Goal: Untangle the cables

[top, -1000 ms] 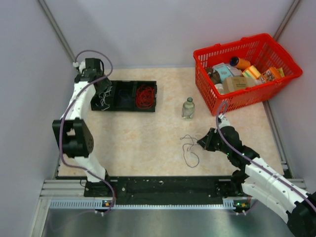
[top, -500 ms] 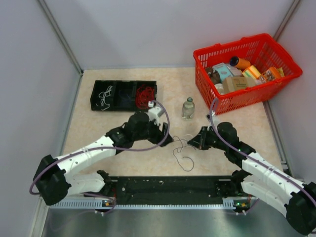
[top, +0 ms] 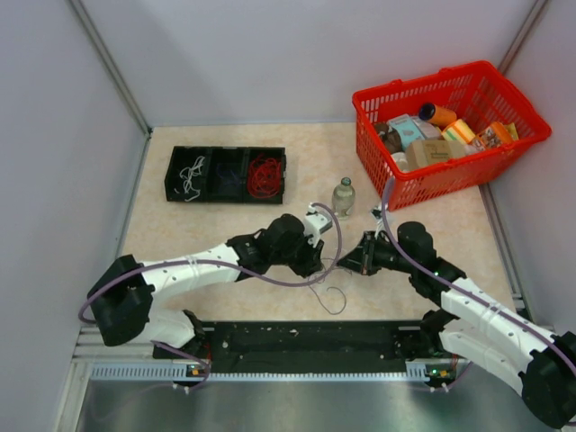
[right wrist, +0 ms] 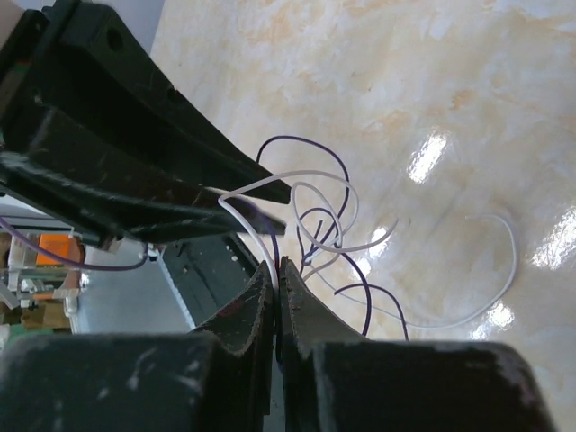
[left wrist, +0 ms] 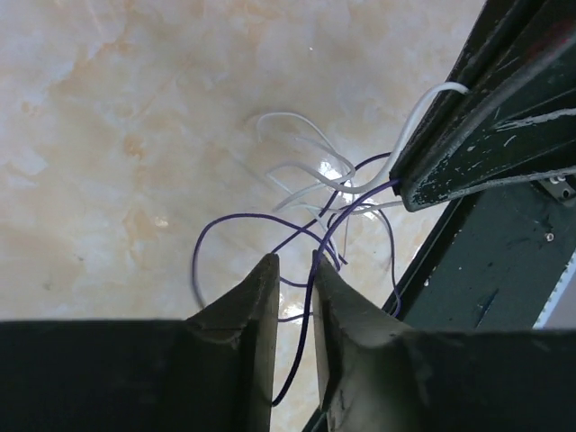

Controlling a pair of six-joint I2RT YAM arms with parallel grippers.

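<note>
A loose tangle of one white and one purple cable (top: 331,290) lies near the table's middle front. My right gripper (top: 346,264) is shut on the white cable (right wrist: 306,174) and also pinches a purple strand, with the purple loops (right wrist: 306,139) hanging beyond its tips (right wrist: 280,261). My left gripper (top: 317,260) faces it from the left, almost touching. In the left wrist view its jaws (left wrist: 292,258) are drawn nearly together around a purple strand (left wrist: 236,219), whose free end lies between them. The white cable (left wrist: 288,115) runs up to the right gripper's fingers (left wrist: 486,135).
A black three-part tray (top: 225,200) at the back left holds a white bunch (top: 190,175), a dark bunch (top: 229,175) and a red bunch (top: 264,175). A small bottle (top: 343,196) stands just behind the grippers. A red basket (top: 423,184) of goods sits back right.
My left arm swung from the tray at the back left to the middle front and its jaws closed in on the purple strand. My right gripper drew the tangle slightly left.
</note>
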